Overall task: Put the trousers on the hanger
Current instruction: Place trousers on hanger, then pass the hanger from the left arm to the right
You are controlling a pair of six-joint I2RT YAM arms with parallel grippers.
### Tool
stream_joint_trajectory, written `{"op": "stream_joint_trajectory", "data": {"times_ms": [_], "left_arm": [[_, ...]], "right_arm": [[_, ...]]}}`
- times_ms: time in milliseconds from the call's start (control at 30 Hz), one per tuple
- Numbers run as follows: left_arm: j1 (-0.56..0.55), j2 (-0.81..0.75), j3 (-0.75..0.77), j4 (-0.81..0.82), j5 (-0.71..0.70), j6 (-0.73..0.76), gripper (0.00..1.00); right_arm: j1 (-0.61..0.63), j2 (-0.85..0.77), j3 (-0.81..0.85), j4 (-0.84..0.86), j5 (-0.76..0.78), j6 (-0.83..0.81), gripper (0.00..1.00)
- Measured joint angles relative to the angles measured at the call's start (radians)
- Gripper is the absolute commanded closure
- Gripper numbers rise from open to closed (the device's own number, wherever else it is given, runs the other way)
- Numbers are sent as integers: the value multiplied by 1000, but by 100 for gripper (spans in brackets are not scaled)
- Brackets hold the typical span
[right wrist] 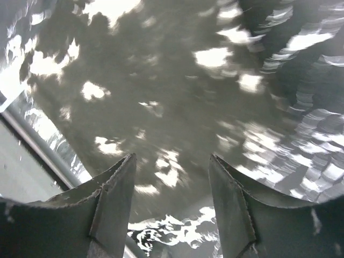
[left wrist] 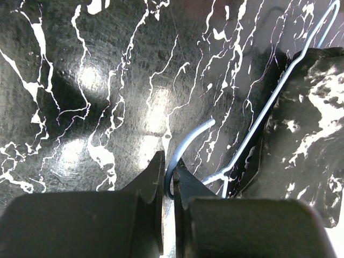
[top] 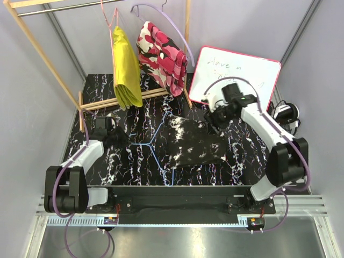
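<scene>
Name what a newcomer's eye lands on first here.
The bright yellow garment and the pink camouflage garment hang at the back. At the table's centre, the black white-blotched trousers lie by the light-blue hanger, whose hook the left gripper pinches.

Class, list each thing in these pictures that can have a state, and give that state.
Left gripper: shut on the hook of the hanger.
Right gripper: open, over the trousers.
Hanger: flat on the table, partly hidden by trousers.
Trousers: lying folded flat on the table, not hung.
Pink camouflage garment: hanging on the rack.
Yellow garment: hanging on the rack.
</scene>
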Motion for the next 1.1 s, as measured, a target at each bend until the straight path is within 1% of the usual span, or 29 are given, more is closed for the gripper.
{"op": "stream_joint_trajectory", "data": {"times_ms": [100, 233, 367, 433, 500, 567, 633, 700, 767, 833, 900, 1033, 1100], "left_arm": [[0, -2, 0, -10, 8, 1, 100], [0, -35, 0, -39, 18, 3, 100], [0, -94, 9, -89, 38, 15, 100], [-2, -126, 29, -128, 48, 29, 100], [-11, -156, 60, -170, 61, 46, 100], [-26, -188, 98, -208, 69, 70, 100], [-48, -219, 145, -248, 72, 99, 100], [-75, -243, 195, -286, 76, 125, 100], [-116, -264, 257, -322, 81, 152, 100], [-186, -273, 335, -365, 81, 182, 100], [-254, -275, 417, -399, 82, 210, 100], [-372, -270, 580, -446, 95, 248, 100], [-412, -257, 671, -462, 115, 264, 100]], "right_arm": [[61, 75, -53, 12, 10, -26, 39], [51, 214, -171, 64, 72, -78, 40], [42, 196, -192, 81, 89, -102, 38], [42, 185, -193, 82, 88, -100, 34], [42, 153, -192, 67, 85, -85, 31], [39, 89, -185, 51, 56, -56, 24], [37, 5, -155, 38, 3, -24, 14], [37, -79, -116, 49, -47, 1, 13], [38, -186, -65, 98, -104, 11, 11], [44, -243, -43, 139, -135, 10, 9], [56, -300, -38, 203, -163, -1, 5], [122, -349, -37, 304, -188, -43, 4], [172, -354, -37, 336, -188, -76, 4]]}}
